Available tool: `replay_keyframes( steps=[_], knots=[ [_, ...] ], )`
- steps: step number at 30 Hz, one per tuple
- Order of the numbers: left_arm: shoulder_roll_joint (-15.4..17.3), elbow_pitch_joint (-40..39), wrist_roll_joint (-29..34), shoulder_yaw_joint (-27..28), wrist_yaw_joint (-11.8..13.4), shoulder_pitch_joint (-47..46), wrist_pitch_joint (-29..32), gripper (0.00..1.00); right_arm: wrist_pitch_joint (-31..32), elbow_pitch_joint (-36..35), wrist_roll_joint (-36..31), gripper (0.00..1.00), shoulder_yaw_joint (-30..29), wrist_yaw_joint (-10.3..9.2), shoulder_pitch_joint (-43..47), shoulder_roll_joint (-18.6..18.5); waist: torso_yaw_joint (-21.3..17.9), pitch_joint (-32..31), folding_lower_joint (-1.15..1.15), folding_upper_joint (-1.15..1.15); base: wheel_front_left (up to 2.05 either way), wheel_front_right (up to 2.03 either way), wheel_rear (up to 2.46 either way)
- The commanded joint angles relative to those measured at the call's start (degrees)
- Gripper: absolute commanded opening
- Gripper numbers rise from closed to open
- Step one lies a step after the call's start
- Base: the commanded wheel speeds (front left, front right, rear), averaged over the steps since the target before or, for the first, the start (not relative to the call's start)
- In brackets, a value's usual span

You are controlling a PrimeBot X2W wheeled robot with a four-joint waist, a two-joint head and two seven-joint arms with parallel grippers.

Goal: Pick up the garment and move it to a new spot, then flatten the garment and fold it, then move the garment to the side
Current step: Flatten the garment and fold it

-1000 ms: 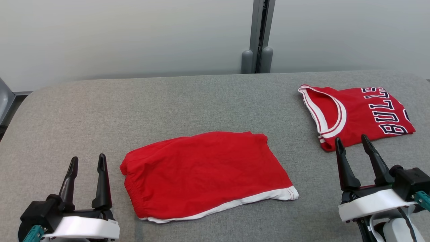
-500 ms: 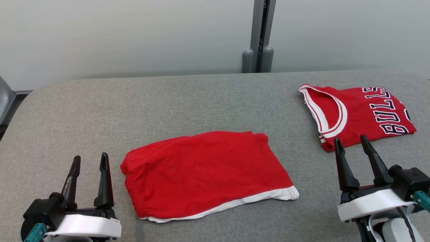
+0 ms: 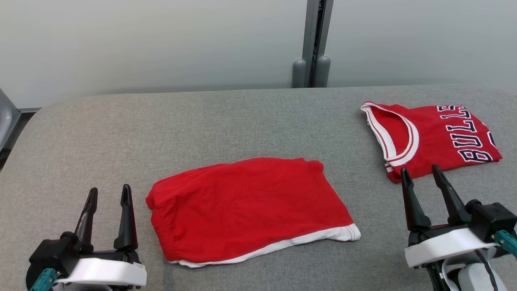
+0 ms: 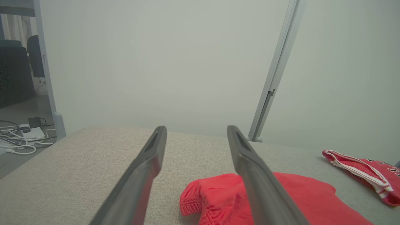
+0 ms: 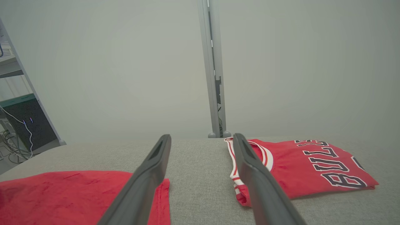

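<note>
While both arms sit low at the near edge, your left gripper (image 3: 110, 188) has its jaws spread wide with nothing between them, fingers pointing up the tabletop (image 3: 161, 121). Your right gripper (image 3: 419, 167) matches it on the other side: jaws released, nothing held.

Look to the middle and you've got the shorts (image 3: 250, 206), red, lying flat on the grey cloth surface with a few soft wrinkles. They sit a little askew. The gathered waistband is at the left end and the white hem runs along the near right edge. Your left gripper is just beside that waistband, apart from it. From the left wrist you see the bunched waist peeking out past the right-hand finger.

Over at the far right lies the jersey (image 3: 436, 137), red and folded. Its white-trimmed neckline faces left and dark BULLS lettering runs up its right side. It's well apart from the shorts. Your right fingertips line up in front of its near corner in the head view. From the right wrist, one finger crosses the collar edge, and you can't tell whether it touches.

Behind the far edge, a grey post (image 3: 313, 40) rises against the pale wall.
</note>
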Motion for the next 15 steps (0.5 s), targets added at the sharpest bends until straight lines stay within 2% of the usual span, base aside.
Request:
replay_keyframes(
  steps=[1, 15],
  knots=[
    [0.25, 0.04, 0.31, 0.29, -0.27, -0.53, -0.06, 1.00, -0.24, -0.02, 0.05, 1.00, 0.02, 0.05, -0.57, -0.29, 0.01, 0.00, 0.00, 0.00, 0.00, 0.00, 0.00],
    [0.10, 0.42, 0.31, 0.23, -0.39, -0.42, -0.06, 1.00, -0.24, 0.23, 0.14, 1.00, 0.01, 0.05, -0.42, -0.28, 0.13, -0.14, 0.00, 0.00, 0.00, 0.00, 0.00]
  ],
)
